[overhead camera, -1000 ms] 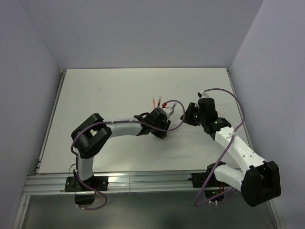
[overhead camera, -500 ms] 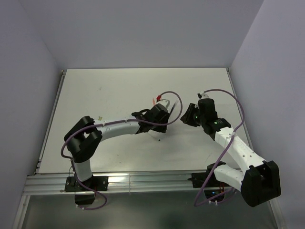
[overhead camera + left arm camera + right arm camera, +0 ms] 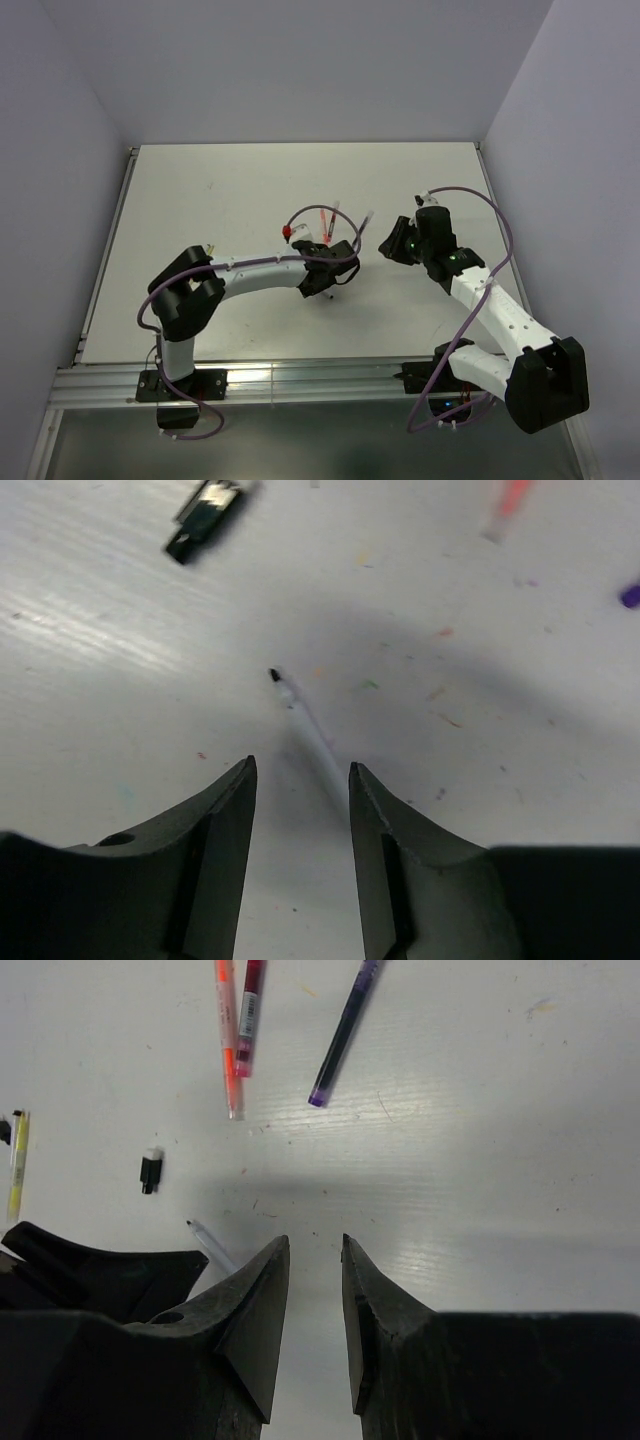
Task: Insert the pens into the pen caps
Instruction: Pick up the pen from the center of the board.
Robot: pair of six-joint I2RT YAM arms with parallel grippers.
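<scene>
Two grippers are poised above the table (image 3: 500, 1160). On the left gripper (image 3: 302, 765) the fingers are spread and hold nothing. A white-black pen (image 3: 298, 708) lies flat just beyond its fingertips, with the black tip toward the upper left of the left wrist view and the rear end running toward the gap. A black pen cap (image 3: 203, 518) lies at upper left, well apart from that pen.

On the right gripper (image 3: 315, 1240) the fingers are parted by a narrow gap, with nothing between them. At the top of the right wrist view, an orange pen (image 3: 229, 1040) and a red pen (image 3: 249, 1015) lie close side by side. A dark purple pen (image 3: 343, 1035) lies apart to their right, and a yellow pen (image 3: 17, 1165) at the left edge.
</scene>
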